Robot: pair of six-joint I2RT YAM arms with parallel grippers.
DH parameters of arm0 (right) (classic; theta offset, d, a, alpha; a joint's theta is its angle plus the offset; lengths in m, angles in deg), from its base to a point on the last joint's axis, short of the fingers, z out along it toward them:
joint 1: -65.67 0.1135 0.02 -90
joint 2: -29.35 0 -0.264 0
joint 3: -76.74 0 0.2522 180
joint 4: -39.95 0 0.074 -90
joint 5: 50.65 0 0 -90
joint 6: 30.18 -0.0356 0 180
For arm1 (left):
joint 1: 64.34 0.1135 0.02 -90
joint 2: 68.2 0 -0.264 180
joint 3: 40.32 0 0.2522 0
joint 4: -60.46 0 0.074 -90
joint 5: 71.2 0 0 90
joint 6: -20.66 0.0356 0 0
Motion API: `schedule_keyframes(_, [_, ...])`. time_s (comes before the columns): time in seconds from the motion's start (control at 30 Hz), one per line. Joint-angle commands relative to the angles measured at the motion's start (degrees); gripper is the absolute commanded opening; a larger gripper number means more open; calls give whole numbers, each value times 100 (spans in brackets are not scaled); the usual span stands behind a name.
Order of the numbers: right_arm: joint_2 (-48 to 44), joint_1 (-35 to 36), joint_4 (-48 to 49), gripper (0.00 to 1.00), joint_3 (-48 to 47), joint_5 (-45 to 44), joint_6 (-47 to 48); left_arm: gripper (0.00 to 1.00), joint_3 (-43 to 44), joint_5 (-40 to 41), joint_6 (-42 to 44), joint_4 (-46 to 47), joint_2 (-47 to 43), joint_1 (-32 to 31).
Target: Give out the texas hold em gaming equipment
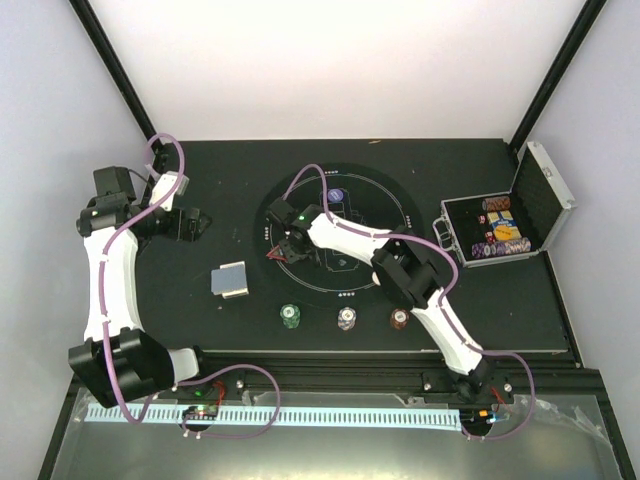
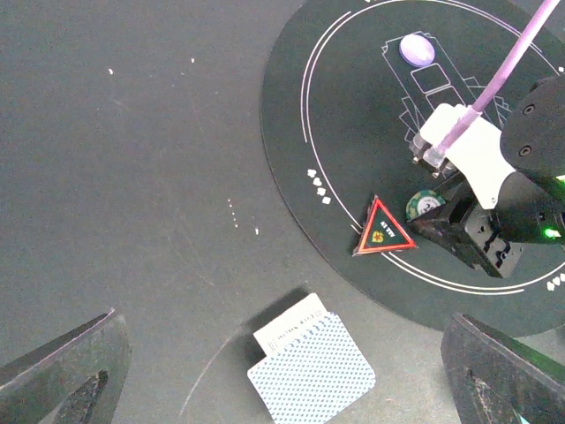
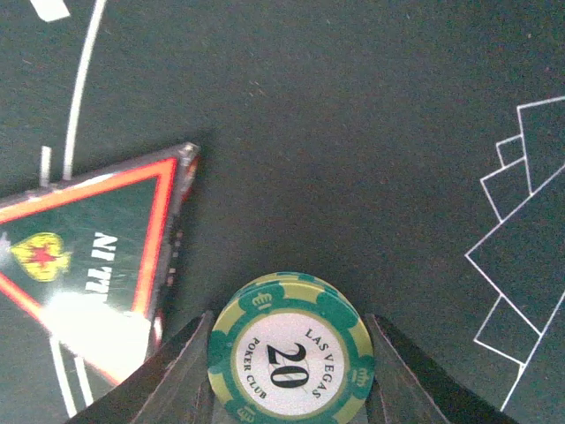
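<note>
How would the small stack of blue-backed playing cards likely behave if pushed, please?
The blue-backed card stack sits skewed, so a push would probably fan it further. Lying flat and thin on the black table, it likely resists pinching from above.

glossy red triangle marker (image 3: 93, 252), matt black mat (image 3: 353, 132)

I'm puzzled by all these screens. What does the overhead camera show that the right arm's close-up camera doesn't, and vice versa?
Only overhead: the open silver case, the card deck, three chip stacks. Only close-up: a green chip marked 20, pinched by the right gripper. Both: the red triangle marker on the black mat.
</note>
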Motion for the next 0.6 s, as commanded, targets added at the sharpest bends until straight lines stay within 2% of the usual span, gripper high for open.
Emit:
schedule_keyframes(0.0, [182,30,-35,2,-234,41,45,99,244,-89,7,-135,-100,31])
schedule_keyframes(0.33, [686,36,-238,4,-913,371,11,99,230,-100,-15,-88,-73,31])
schedule_keyframes(0.57, [736,15,-338,21,-1133,277,-19,99,230,-129,-25,-105,-64,32])
